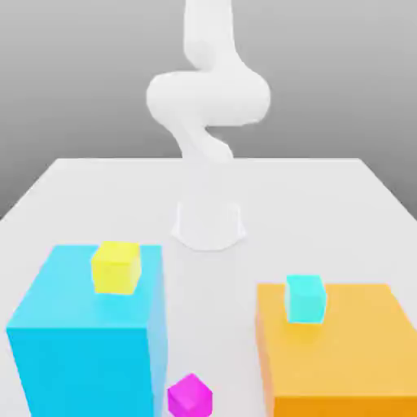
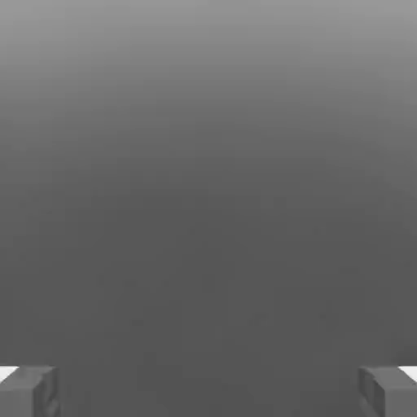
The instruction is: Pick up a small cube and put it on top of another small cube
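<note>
Looming at the far side of the pale white desk [image 1: 73, 183], the white robot arm [image 1: 208, 98] rises well apart from every block. Nearer, on the exterior view's left, a big sky-blue block [image 1: 81, 342] carries the small plain yellow cube [image 1: 116, 266] on its top face. On the exterior view's right, a big orange block [image 1: 342, 350] carries a small cyan cube [image 1: 305, 296]. The small magenta-pink cube [image 1: 190, 396] lies on the desk at the near edge, just beside the blue block's near right corner. In the hand view the gripper [image 2: 208, 391] shows its jaws spread wide, pinching nothing.

Risk, as I judge it: the magenta cube sits so close to the blue block that a descending finger could strike that wall. A crooked release could also tip the yellow cube off its perch. No containers are present.
</note>
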`<state>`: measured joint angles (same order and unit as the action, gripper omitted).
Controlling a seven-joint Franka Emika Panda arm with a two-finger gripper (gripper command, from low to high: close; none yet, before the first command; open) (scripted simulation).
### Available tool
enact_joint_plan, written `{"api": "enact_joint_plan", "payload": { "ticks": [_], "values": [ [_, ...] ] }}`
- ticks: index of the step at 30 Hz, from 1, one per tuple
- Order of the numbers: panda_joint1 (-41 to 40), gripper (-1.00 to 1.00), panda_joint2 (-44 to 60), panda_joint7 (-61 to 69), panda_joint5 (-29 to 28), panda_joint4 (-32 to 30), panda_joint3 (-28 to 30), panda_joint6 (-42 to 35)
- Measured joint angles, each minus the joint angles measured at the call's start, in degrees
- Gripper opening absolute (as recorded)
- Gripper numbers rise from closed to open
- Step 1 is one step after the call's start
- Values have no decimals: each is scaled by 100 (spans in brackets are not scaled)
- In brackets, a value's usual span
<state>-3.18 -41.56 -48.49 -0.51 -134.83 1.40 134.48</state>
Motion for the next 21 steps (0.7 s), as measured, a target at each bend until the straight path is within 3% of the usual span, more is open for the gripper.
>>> {"api": "enact_joint_plan", "payload": {
  "ticks": [11,17,21],
  "values": [
    [-1740,0,2080,-1558,-74,-1784,977,1648],
    [-2823,0,3367,-2712,-384,-2995,1459,2749],
    [-2891,0,3738,-2844,-375,-3509,1492,3185]
  ]
}}
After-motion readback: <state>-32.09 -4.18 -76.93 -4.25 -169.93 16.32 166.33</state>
